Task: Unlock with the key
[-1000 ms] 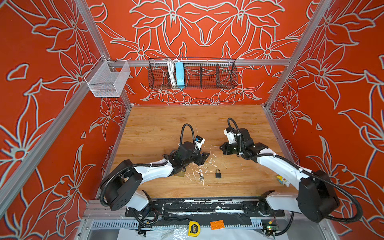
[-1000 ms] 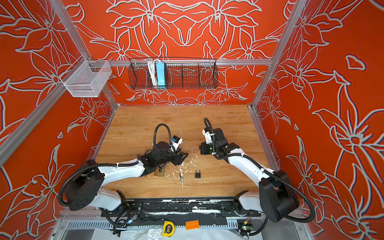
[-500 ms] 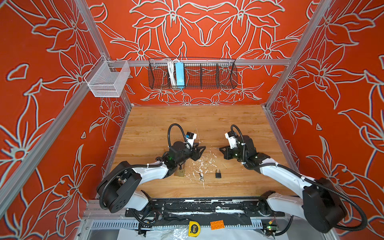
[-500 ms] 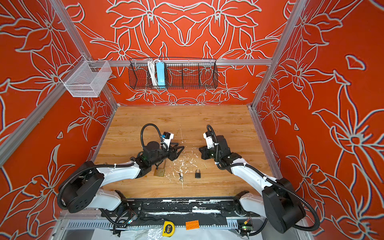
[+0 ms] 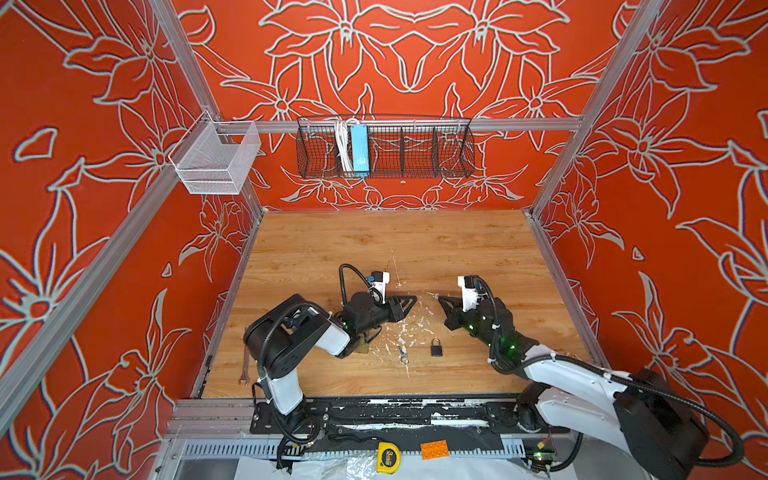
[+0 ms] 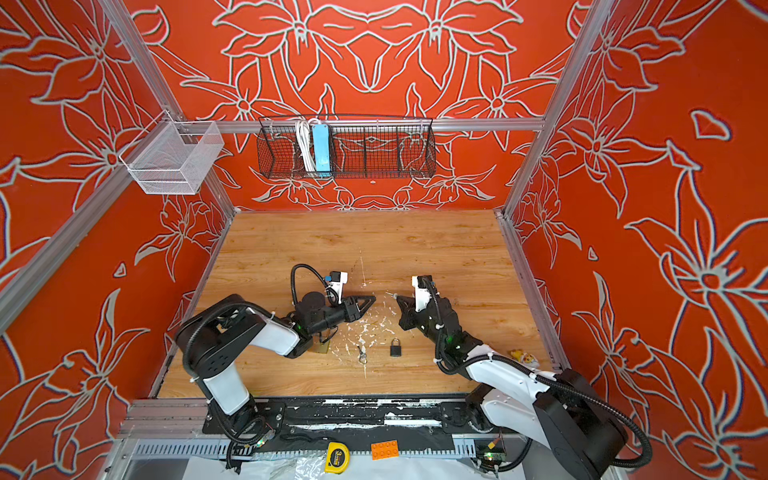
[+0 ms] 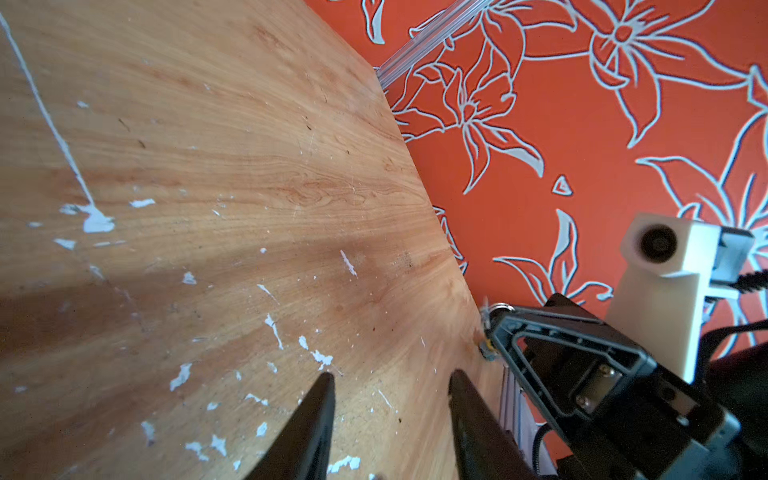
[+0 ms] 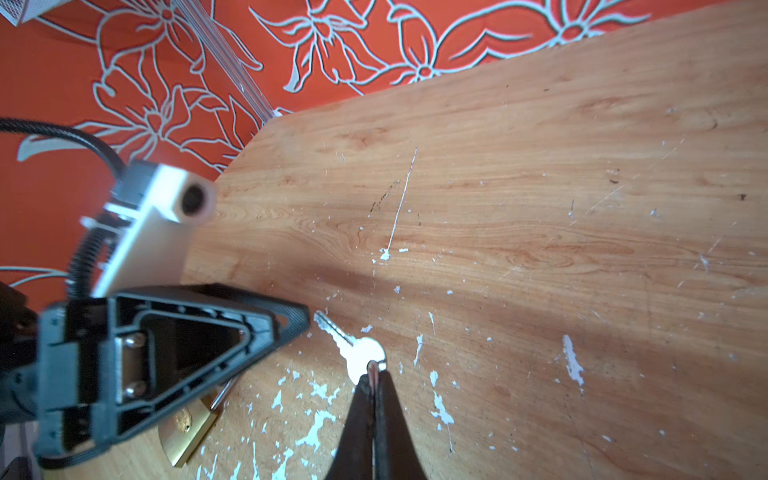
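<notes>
Key (image 8: 360,352) between tips of right tool (image 8: 375,370)

- At 12 o'clock I see a black wire basket (image 5: 453,153) on the back wall, with a blue power strip (image 5: 359,149) standing in it.
- At 10 o'clock a white mesh basket (image 5: 216,160) hangs.
- At 8 o'clock a wrench (image 5: 245,365) lies at the wooden table (image 5: 374,241) edge.
- At 6 o'clock a yellow tape measure (image 5: 388,457) sits just beside an orange brick (image 5: 434,449).

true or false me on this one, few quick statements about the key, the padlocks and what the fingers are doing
The right fingers pinch a silver key. True.
The left fingers grip the brass padlock. False: they stand apart, empty; the padlock lies on the table.
The black padlock lies on the table, untouched. True.
The blue power strip lies on the table. False: it sits in the black wire basket.
</notes>
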Controlling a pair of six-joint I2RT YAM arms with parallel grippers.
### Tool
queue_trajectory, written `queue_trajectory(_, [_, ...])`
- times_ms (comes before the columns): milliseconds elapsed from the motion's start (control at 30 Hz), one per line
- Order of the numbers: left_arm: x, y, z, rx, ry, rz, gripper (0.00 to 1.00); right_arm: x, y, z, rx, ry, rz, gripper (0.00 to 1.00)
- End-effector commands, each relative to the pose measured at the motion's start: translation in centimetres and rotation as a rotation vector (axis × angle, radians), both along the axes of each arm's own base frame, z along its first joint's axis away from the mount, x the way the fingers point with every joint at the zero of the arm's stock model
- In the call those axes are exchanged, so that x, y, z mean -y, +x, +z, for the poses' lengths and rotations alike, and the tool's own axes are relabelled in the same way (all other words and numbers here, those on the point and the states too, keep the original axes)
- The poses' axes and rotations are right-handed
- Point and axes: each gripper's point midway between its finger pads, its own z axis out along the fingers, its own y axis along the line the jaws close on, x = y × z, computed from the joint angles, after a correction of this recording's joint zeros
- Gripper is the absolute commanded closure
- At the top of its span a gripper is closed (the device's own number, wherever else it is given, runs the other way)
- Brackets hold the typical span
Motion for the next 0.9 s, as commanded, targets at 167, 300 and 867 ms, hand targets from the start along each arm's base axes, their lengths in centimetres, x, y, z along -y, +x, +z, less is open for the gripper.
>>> queue_trajectory(167, [1.4, -1.0, 3.8, 0.127, -0.106, -0.021, 0.5, -0.3, 0.6, 1.4, 0.043, 0.048, -0.045, 1.0])
queue_trajectory(300, [1.6, -1.1, 4.5, 0.167, -0.099, -0.02, 0.49, -1.0, 0.5, 1.2, 0.027, 0.064, -0.027, 1.0])
queue_trajectory(867, [0.8, -0.8, 5.0, 0.16, -0.115, 0.033, 0.53, -4.6, -0.5, 1.0, 0.01, 0.084, 0.092, 1.0])
